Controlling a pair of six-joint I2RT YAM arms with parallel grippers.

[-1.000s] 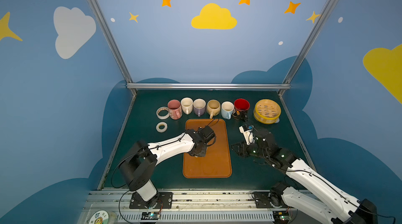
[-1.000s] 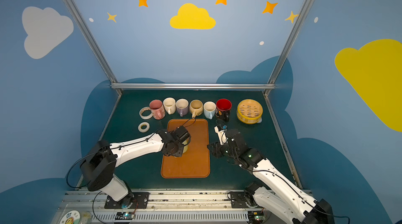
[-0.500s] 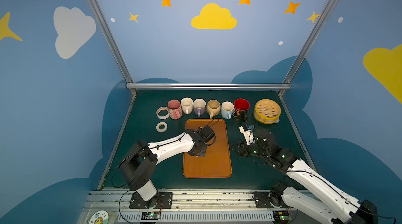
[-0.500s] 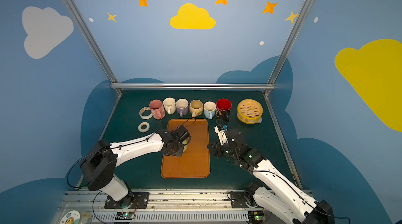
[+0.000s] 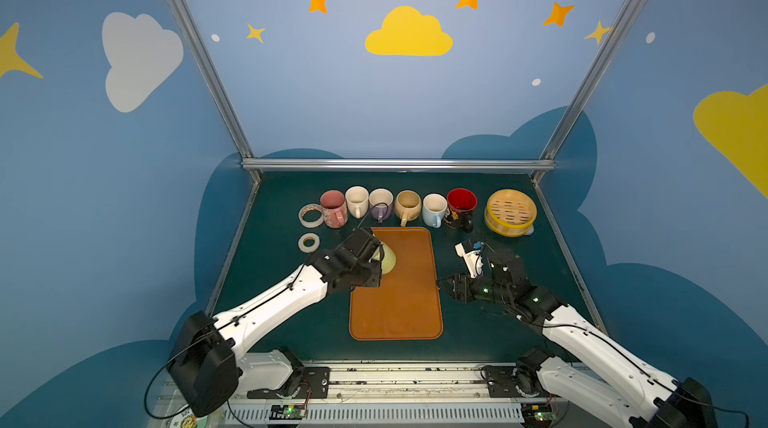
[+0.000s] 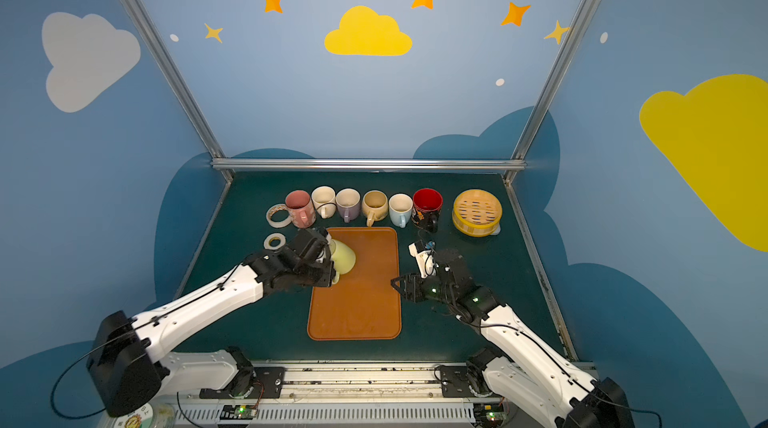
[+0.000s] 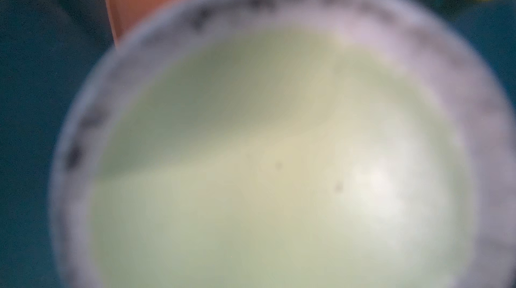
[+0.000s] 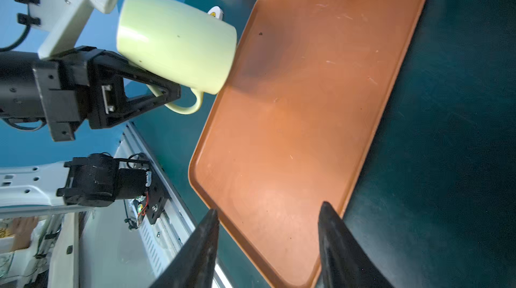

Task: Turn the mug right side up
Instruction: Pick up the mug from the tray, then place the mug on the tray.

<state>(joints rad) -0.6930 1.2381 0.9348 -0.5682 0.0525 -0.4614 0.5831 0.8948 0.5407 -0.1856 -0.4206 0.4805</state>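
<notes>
The left arm (image 5: pixel 270 305) reached forward and inward from its base, wrist bent. The left gripper (image 8: pixel 173 91) was clamped at the handle of the pale green mug (image 8: pixel 178 43) and held it tilted. The right arm (image 5: pixel 594 343) stretched low toward the centre, forearm nearly level. The right gripper (image 8: pixel 268 216) pointed toward the left arm's side, jaws standing apart.

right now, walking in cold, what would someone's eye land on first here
The pale green mug, gripped and tilted by the left gripper over the far left corner of the orange tray. Behind it stands a row of six upright mugs, ending at a yellow steamer basket. The right gripper hangs open at the tray's right edge.
</notes>
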